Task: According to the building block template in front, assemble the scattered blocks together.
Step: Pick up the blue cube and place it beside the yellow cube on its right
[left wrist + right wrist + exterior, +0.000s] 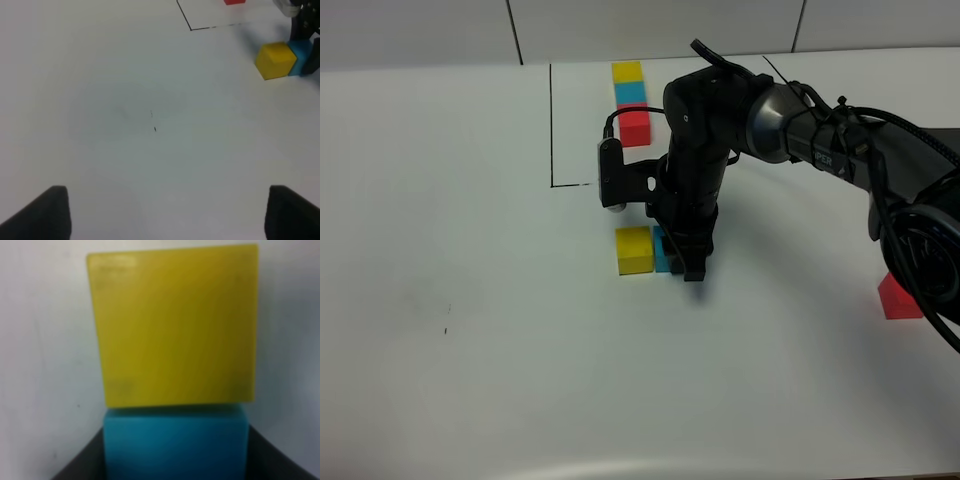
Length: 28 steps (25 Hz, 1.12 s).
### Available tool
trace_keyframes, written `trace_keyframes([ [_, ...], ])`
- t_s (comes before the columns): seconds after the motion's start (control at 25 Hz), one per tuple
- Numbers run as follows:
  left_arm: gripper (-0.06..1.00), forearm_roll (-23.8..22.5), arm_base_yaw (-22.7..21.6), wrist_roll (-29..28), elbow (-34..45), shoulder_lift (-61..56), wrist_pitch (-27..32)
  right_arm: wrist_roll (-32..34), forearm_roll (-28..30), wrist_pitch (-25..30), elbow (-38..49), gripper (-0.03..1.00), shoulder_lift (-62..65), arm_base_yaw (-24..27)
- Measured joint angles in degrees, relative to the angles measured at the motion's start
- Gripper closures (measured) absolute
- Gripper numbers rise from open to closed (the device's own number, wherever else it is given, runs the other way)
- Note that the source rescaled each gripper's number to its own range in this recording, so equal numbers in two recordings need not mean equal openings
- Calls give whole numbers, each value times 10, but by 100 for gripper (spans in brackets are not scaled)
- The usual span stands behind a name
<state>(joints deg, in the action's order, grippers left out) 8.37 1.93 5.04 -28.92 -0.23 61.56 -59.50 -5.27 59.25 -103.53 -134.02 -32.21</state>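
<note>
We are clamping our right gripper (682,262) on the plain matte cyan-blue cube (175,445) in the middle of the overhead frame, with its dark fingers (84,466) pressing against two opposite sides of the cube. That cube is sitting on the white table (470,300), touching the matte yellow cube (634,250) just to its left. The matte red cube (895,300) is lying well apart at the right edge, partly behind a black cable (925,270). The building block template (631,100), a joined row of yellow, cyan-blue and red, is standing at the upper middle, framed by a thin black drawn outline (551,120). Our left gripper (167,210) is hanging open above the table, its two dark fingertips showing wide apart at the lower corners of its own view.
</note>
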Motion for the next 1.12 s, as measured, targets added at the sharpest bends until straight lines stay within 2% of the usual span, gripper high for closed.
trace_keyframes([
  [1.12, 28, 0, 0, -1, 0, 0, 0, 1, -3, 2, -4, 95, -3, -4],
])
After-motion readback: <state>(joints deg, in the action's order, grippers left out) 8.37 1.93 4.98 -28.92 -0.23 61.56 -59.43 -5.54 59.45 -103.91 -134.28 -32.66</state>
